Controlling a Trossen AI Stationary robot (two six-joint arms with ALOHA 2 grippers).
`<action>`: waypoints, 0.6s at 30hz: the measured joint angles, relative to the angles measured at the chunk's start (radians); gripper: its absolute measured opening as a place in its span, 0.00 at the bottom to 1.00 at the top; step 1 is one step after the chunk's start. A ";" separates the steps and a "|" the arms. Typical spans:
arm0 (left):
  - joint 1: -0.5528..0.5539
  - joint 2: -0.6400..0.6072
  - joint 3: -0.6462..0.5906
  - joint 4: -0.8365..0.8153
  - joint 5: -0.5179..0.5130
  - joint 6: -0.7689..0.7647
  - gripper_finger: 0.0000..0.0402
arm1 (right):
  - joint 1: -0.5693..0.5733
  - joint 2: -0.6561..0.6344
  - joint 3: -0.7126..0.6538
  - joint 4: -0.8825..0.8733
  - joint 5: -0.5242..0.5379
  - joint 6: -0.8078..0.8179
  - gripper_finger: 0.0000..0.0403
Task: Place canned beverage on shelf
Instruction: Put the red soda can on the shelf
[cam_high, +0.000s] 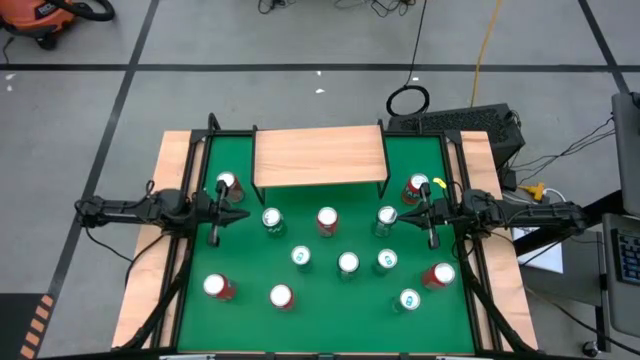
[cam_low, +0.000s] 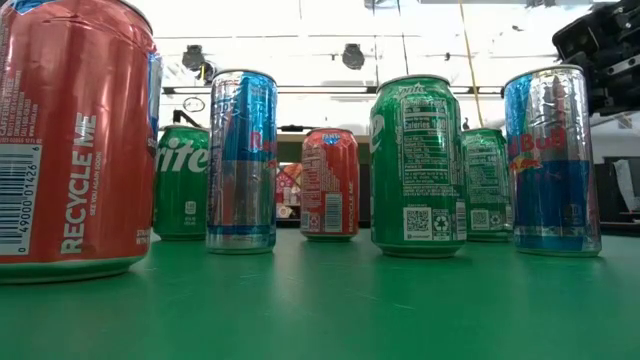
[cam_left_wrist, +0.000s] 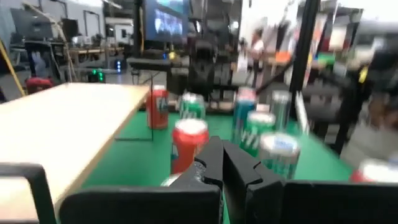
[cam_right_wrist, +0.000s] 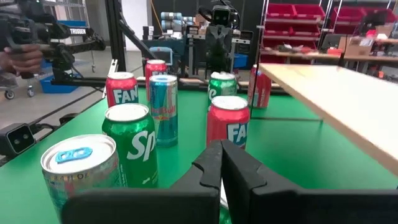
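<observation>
Both arms at table edges, left gripper (cam_high: 218, 212) at 9 o'clock, right gripper (cam_high: 428, 212) at 3 o'clock, each clenched empty; cans (cam_high: 327, 221) stand mid-table, shelf (cam_high: 319, 156) bare at 12 o'clock, presumably awaiting first pick.

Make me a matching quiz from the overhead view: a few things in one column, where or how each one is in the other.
1 shelf
2 left gripper
3 right gripper
4 table

A shut, at the table's right side
B green, cans standing on it
C bare light wood, at the far edge
D shut, at the table's left side

Pairs: 1-C, 2-D, 3-A, 4-B
</observation>
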 joint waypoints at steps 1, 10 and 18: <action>0.000 0.000 0.020 0.005 -0.001 -0.011 0.00 | 0.000 0.000 0.000 0.009 0.000 -0.006 0.00; 0.000 0.087 0.307 -0.120 -0.009 -0.014 0.00 | 0.000 0.000 0.000 0.014 -0.002 -0.007 0.00; 0.000 0.324 0.680 -0.324 -0.027 0.073 0.00 | 0.000 0.000 0.000 0.017 -0.002 -0.007 0.00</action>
